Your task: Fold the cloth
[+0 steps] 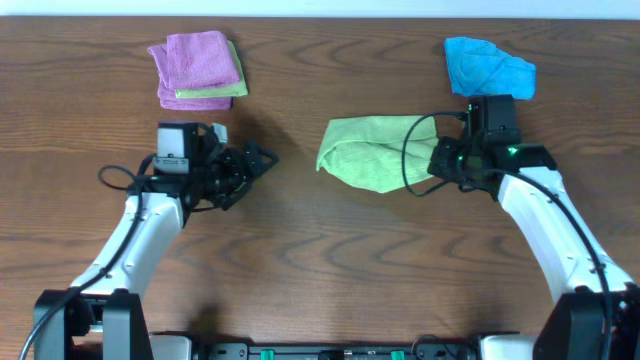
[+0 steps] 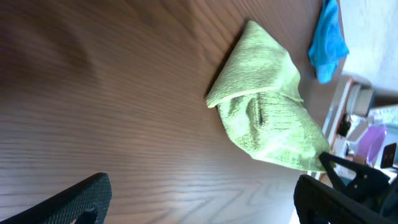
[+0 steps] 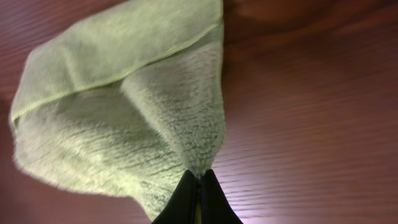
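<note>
looks like a robot lab or test rm, not a home: two robot arms, the left arm (image 1: 140,235) & right arm (image 1: 555,225), sit fixed at the near edge of a brown wood table (image 1: 300,250) w/ black cables (image 1: 406,160) looping loose off them. cloths are set out like practice stuff: a pink & green stack (image 1: 200,70), a blue cloth (image 1: 488,68) and a green cloth (image 1: 375,150). past the table's edge the left wrist cam shows blurry clutter, e.g. a purple thing (image 2: 372,142) i can't make out.
</note>
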